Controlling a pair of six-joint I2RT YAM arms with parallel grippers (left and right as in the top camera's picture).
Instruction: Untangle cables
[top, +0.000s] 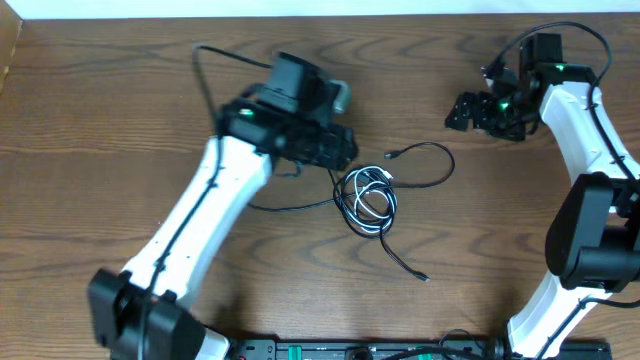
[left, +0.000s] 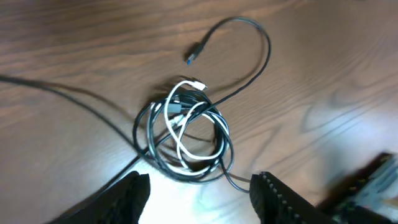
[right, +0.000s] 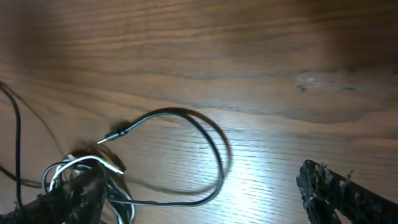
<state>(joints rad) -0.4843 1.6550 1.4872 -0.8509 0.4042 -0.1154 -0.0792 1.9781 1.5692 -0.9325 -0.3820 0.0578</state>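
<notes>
A thin black cable (top: 425, 165) and a shorter white cable (top: 372, 200) lie coiled together in one bundle on the wooden table. One black end loops out to a plug (top: 392, 154); another trails to a plug at the front (top: 423, 276). The left wrist view shows the black coil (left: 149, 134) with the white cable (left: 180, 144) wound inside it. My left gripper (left: 200, 196) is open and empty, high above the table near the bundle. My right gripper (right: 205, 196) is open and empty, away at the far right; its view shows the black loop (right: 214, 146) and the white cable (right: 81, 165).
A thicker black cord (top: 210, 75) runs along the left arm. The right arm (top: 575, 110) stands at the table's right side. The table's back edge (top: 300, 14) meets a white wall. A black rail (top: 380, 350) runs along the front.
</notes>
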